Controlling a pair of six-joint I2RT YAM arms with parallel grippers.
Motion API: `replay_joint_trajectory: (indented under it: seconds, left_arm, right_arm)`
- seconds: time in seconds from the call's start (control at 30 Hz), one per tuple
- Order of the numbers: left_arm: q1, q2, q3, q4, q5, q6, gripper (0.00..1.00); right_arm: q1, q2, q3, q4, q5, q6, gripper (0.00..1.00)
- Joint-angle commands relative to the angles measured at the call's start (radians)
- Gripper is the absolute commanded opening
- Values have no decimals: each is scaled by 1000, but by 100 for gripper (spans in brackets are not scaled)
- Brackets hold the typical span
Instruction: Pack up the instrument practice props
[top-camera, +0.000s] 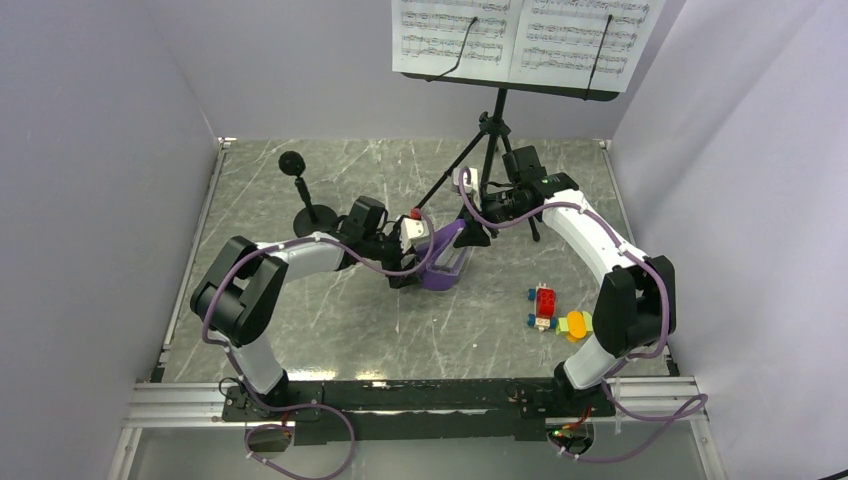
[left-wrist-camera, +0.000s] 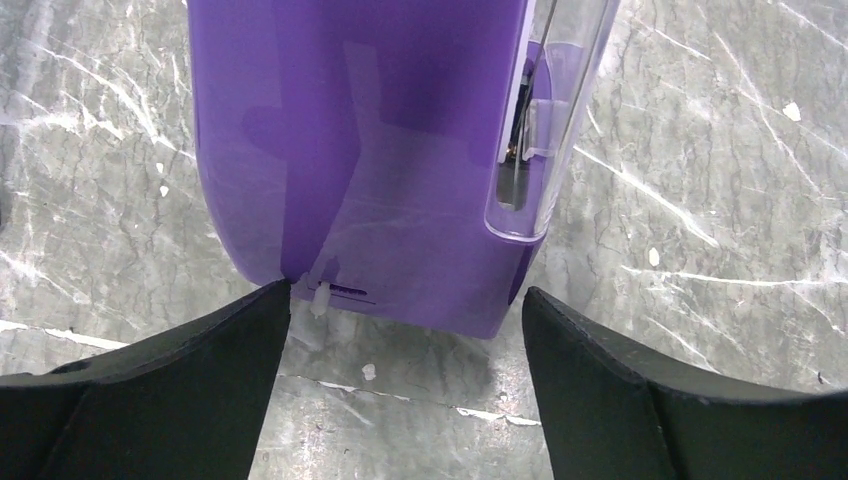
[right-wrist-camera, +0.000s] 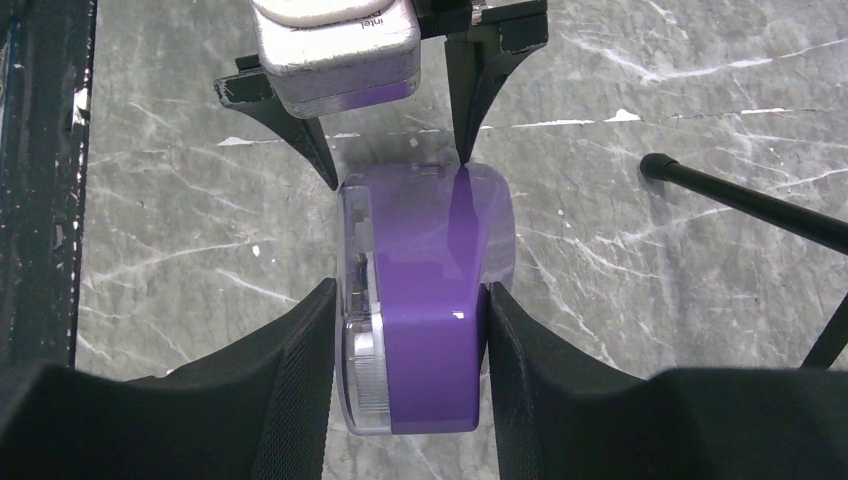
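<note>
Hidden/cut off: stand (top-camera: 492, 140) desk runs off the top of the overhead view, so only the lower part of the sheet pages (top-camera: 455, 35) shows. In that view the arms cover only the ends of the metronome (top-camera: 446, 264); much of the purple body and the clear cover show. Can't tell whether it rests on the table (top-camera: 330, 330) or sits just off it. Can't tell which end is the narrow one either.

Location: metronome is near the stand's feet, on the side toward the arm bases and a bit left.

Around it: right wrist view shows one stand leg and its foot on the marble beside the metronome, apart from it. Mic stand (top-camera: 305, 195) is upright, well left of the stand. Toy blocks (top-camera: 555, 312) are in front of the stand, to the right, well apart.

Right gripper (right-wrist-camera: 408, 290): fingers pressed on the metronome's two flanks, pinching it, one pad on the clear cover side.

Left gripper (left-wrist-camera: 405, 300): fingers spread wide, tips at the corners of the opposite end, not clamping.

Axis: metronome's long axis runs gripper to gripper, slanting away from the stand toward the left arm. Clear cover faces sideways, not up.
</note>
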Motion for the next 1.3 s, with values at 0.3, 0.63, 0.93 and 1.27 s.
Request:
replay_joint_trajectory:
  seconds: [0.3,0.63,0.93,1.27]
  left_arm:
    - [-11,32,72,-47,15,-20,66]
    - [-14,31,72,-46,-4,-40,68]
    - [41,-104,58,-74,-35,-51,99]
    - [83,-176,285,-242,92,30,99]
  right_arm:
    - [-3,10,-25,-53,27,51,0]
    - [-3,12,-30,-43,25,62,0]
    - [27,13,3,-37,75,80,0]
    - [84,-8,142,-27,63,222,100]
